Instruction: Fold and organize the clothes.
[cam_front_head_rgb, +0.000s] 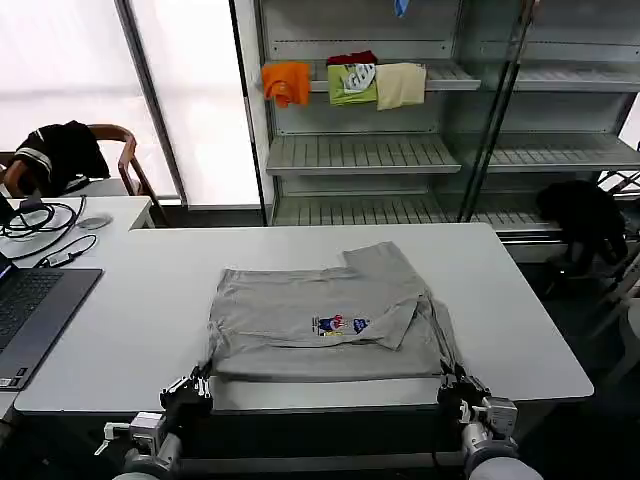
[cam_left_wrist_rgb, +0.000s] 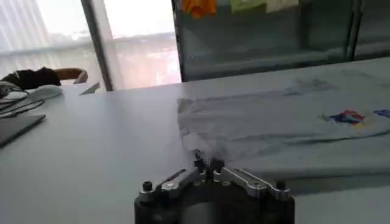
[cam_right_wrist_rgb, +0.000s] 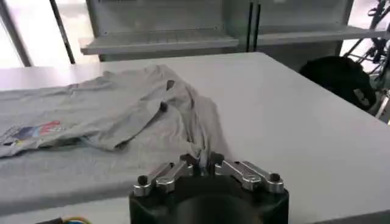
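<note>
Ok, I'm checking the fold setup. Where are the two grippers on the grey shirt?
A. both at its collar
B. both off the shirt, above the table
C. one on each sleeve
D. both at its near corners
D: the left gripper and the right gripper each pinch a near corner of the grey shirt.

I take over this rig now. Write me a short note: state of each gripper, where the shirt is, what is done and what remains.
Left gripper: shut on the near left corner of the grey shirt, at the table's front edge.
Right gripper: shut on the near right corner of the same shirt.
Shirt: lies mid-table, chest print up, one sleeve folded inward over the body, the other jutting out at the far right edge, right side bunched.
Done: one sleeve turned in; both near corners gripped.
Left: probably fold the near edge away over the body, flatten, then put the shirt away.
Laptop sits at the robot's left; keep clear of it.
</note>
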